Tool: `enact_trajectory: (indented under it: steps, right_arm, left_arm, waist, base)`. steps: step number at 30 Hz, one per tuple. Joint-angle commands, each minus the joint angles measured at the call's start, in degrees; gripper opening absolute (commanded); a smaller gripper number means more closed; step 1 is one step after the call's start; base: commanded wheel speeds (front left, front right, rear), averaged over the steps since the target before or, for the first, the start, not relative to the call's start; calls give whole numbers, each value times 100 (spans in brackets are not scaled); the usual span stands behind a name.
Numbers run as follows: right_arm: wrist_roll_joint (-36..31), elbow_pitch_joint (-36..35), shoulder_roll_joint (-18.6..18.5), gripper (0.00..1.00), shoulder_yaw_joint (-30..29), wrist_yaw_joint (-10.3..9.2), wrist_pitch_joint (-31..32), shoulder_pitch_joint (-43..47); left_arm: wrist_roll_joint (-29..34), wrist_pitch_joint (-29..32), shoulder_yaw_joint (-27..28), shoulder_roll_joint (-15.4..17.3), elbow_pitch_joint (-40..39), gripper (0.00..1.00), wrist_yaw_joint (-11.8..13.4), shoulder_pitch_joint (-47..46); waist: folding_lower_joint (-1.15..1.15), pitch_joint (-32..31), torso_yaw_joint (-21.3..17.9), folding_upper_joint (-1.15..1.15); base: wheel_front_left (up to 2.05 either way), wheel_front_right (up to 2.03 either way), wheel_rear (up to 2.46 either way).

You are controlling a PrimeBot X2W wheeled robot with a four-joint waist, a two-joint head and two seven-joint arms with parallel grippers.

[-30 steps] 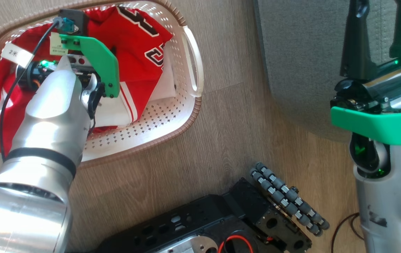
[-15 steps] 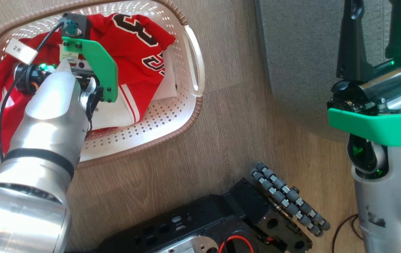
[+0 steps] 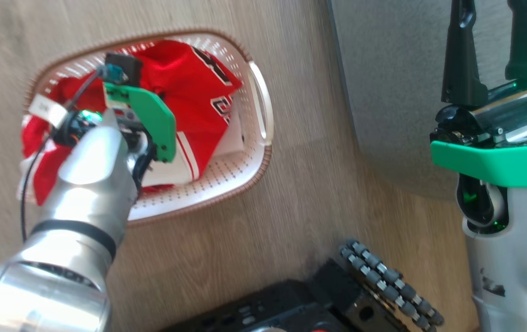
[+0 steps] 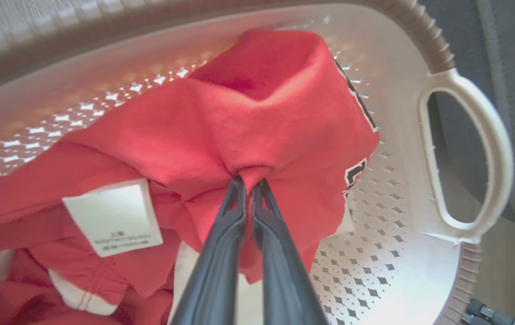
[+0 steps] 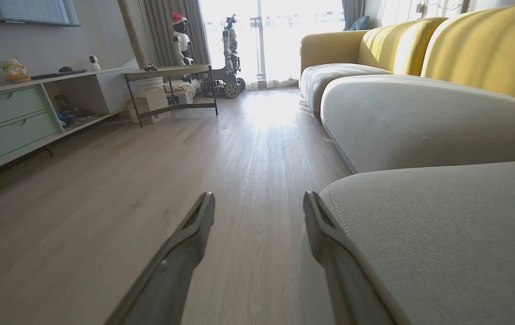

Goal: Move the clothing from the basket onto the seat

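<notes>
since half a second ago the red sports clothing with white panels and black-and-white lettering (image 3: 189, 87) has drawn up from a flattish spread into a peak under the robot's left hand (image 4: 248, 180). the whole head view has swung and blurred too, which i take for the robot's body turning, not the basket sliding.

the left hand is pinched almost closed on a fold of the red cloth. the fabric puckers at its dark fingertips and hangs away on all sides. the clothing lies inside the small cream plastic basket with perforated sides and a brown woven rim (image 3: 226, 177), which stands on the pale wooden floor (image 3: 300, 193). one red-and-white end spills over the rim on the side away from the sofa. a white care label (image 4: 112, 216) shows just beside the grip. i cannot tell whether one garment or both will come up.

the right hand (image 5: 258, 196) holds nothing. its fingers are spread wide at the edge of the large grey fabric sofa seat with pale stitching (image 3: 392, 83).

to my eye this is the lift-out, barely begun, with nothing on the seat yet. the next move calls for raising the pinch until the trailing hem clears the rim and handle, then carrying it across the strip of floor to the seat. if cloth snags, the light basket may drag along.
</notes>
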Motion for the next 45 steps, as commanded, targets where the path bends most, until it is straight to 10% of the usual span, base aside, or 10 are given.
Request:
enact_trajectory:
  steps: [1,29,45]
  right_arm:
    - [-24,-160,34,100,42,41,-36,256]
    - [6,504,-488,100,86,41,-36,1651]
    - [130,567,-583,100,430,41,-36,2188]
  left_arm:
    - [-43,-83,70,38,-119,0,-16,122]
    - [-1676,-1494,-1183,-14,-2408,0,-160,1710]
    - [-1505,-979,-1209,447,-4584,0,263,1430]
  waist:
    - [0,-319,158,0]
    - [0,-3671,1083,0]
    - [0,-4393,1258,0]
  base:
    - [0,0,0]
    - [0,0,0]
    - [0,0,0]
